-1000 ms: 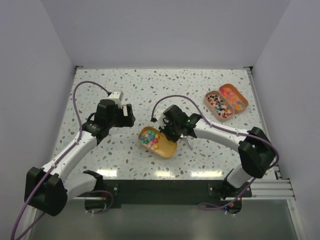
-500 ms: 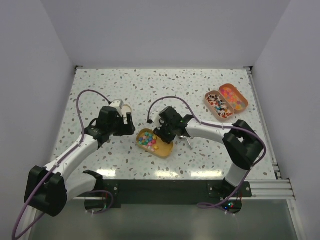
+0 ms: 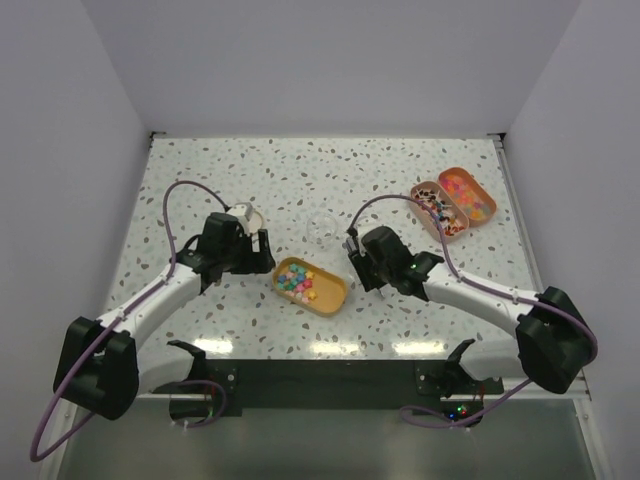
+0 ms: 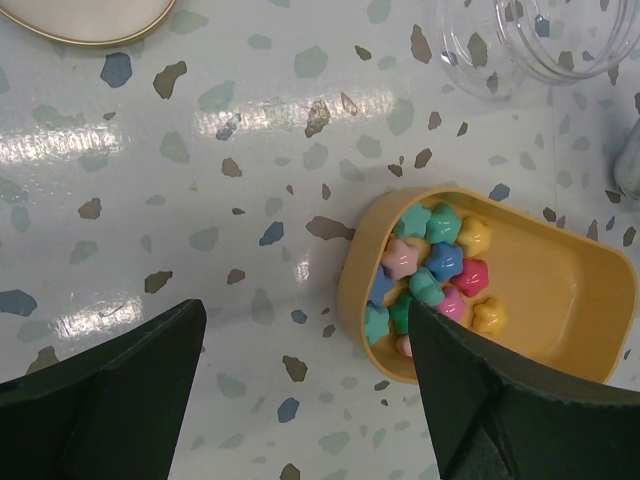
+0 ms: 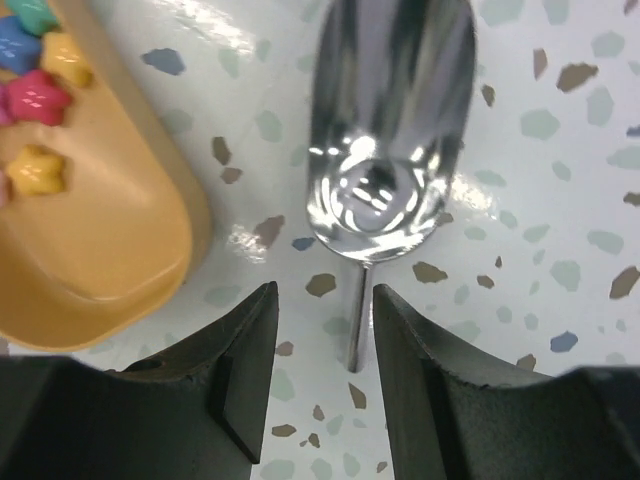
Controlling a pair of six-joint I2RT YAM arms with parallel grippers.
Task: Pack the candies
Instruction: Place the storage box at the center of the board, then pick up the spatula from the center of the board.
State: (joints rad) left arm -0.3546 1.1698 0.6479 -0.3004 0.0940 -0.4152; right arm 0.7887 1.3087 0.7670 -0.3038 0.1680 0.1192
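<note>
Two claws, one lot of candies (image 4: 430,265), entered as seen.

1. Right claw (image 5: 325,310): a second before, it was closed over the yellow tray (image 3: 338,298). It had since drawn off to the tray's right (image 3: 357,255) and stood partly open, gripping nothing.
2. Left claw (image 4: 305,330): it had moved nearer the tray's left end (image 3: 258,250). Wide open and empty.
3. Candies: star-shaped, in pink, blue, teal, yellow and red, heaped at one end of the yellow tray. The tray had shifted slightly leftward on the speckled surface (image 3: 200,180).
4. Two pink oval tins (image 3: 452,203): lying side by side, far right, holding mixed sweets. No change.

Shown most clearly by one view:
- Right wrist: a metal scoop (image 5: 390,120) lay flat on the surface just beside the tray. Its thin handle ran between the fingers, unpinched. The overhead view hid it under the arm.
- Left wrist: the candies' star shape; a clear jar (image 4: 540,40) beyond the tray; a cream, gold-rimmed dish (image 4: 90,15) at the frame's edge.
- Overhead: both arms together, and the tins.
</note>
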